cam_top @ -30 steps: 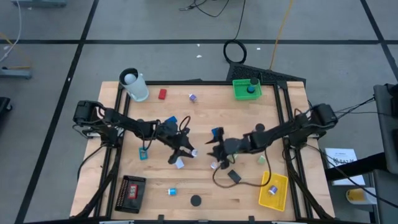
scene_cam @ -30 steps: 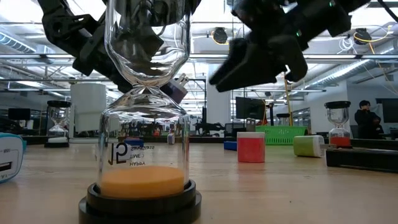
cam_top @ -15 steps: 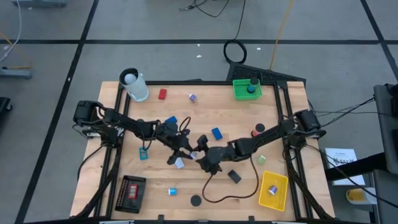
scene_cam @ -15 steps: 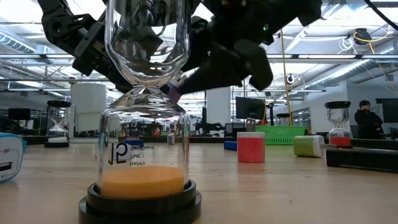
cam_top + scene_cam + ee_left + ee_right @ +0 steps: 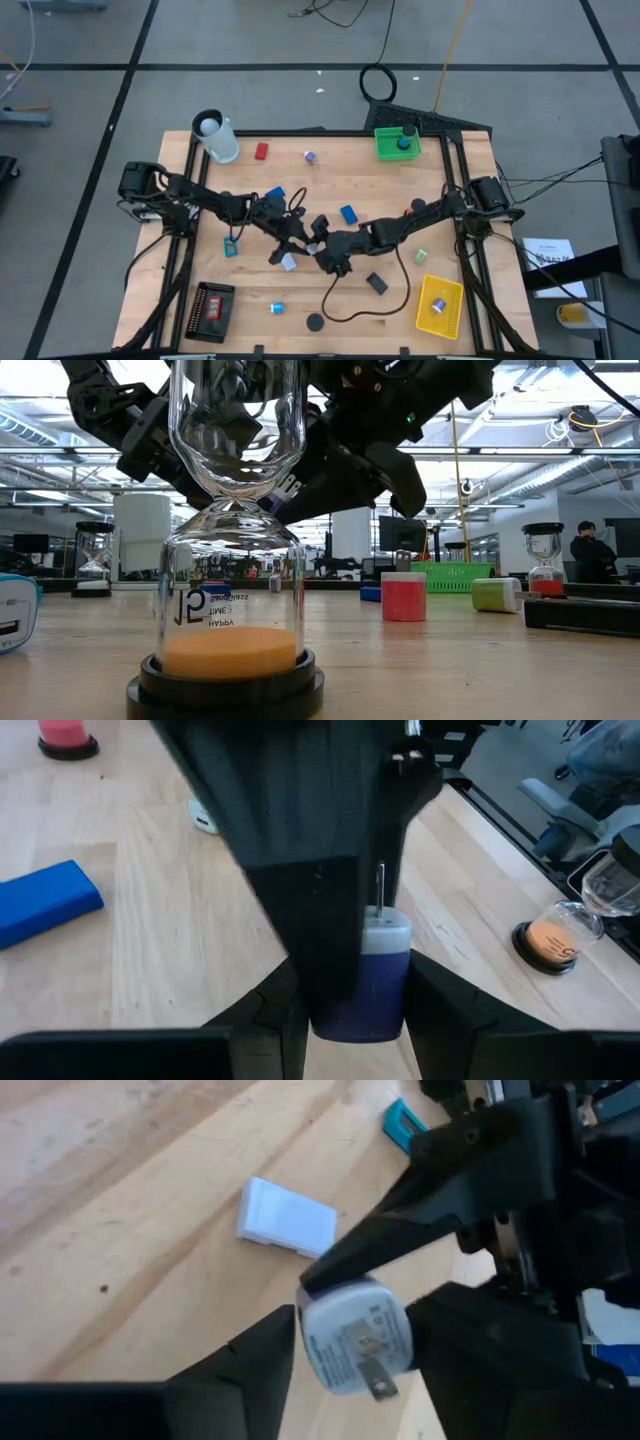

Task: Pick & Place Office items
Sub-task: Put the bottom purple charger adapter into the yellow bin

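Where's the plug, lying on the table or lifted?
Lifted. The left gripper pinches the plug clear of the table, with the right gripper at it too.

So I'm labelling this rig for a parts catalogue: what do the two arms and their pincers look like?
Both arms are dark, jointed and slender. Each ends in a pincer, left pincer and right pincer, with two flat black fingers. A thin black cable trails across the table below the right arm.

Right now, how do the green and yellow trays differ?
The green tray sits far back, squared up; the yellow tray sits at the near right corner, slightly turned. The green tray holds dark pieces; the yellow tray holds one small blue piece. Both sit right of centre.
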Available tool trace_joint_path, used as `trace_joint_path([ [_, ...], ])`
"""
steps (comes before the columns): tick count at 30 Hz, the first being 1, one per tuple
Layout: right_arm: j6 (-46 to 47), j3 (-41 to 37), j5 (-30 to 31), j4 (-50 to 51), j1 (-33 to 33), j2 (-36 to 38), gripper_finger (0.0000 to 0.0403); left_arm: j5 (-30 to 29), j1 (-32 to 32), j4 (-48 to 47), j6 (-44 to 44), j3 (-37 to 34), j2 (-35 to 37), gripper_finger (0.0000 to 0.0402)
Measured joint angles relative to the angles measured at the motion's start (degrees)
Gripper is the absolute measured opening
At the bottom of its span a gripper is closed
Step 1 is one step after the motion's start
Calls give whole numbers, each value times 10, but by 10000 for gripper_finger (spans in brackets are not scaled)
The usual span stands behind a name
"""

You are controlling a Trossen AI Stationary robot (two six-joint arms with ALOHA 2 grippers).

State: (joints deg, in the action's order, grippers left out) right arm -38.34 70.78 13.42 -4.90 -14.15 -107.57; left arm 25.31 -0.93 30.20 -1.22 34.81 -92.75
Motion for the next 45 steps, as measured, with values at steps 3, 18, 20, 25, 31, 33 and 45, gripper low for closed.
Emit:
trace_joint_path([
  [3,-3,0,-1,0,0,0,163,1,-1,2,0,0,0,130],
  [18,25,0,1,18,-2,0,143,-6,0,16,18,1,9,250],
  [20,44,0,1,30,-5,7,143,-5,0,8,13,1,18,279],
  [25,114,0,10,121,-21,29,147,-79,-8,-36,-8,1,64,310],
  [31,288,0,49,309,-69,103,142,-165,-28,-23,-28,-15,91,267],
  [33,386,0,45,382,-92,138,144,-177,-31,-3,-28,-29,90,243],
  [45,977,0,-56,629,-289,246,144,-180,-33,75,-6,-83,89,139],
])
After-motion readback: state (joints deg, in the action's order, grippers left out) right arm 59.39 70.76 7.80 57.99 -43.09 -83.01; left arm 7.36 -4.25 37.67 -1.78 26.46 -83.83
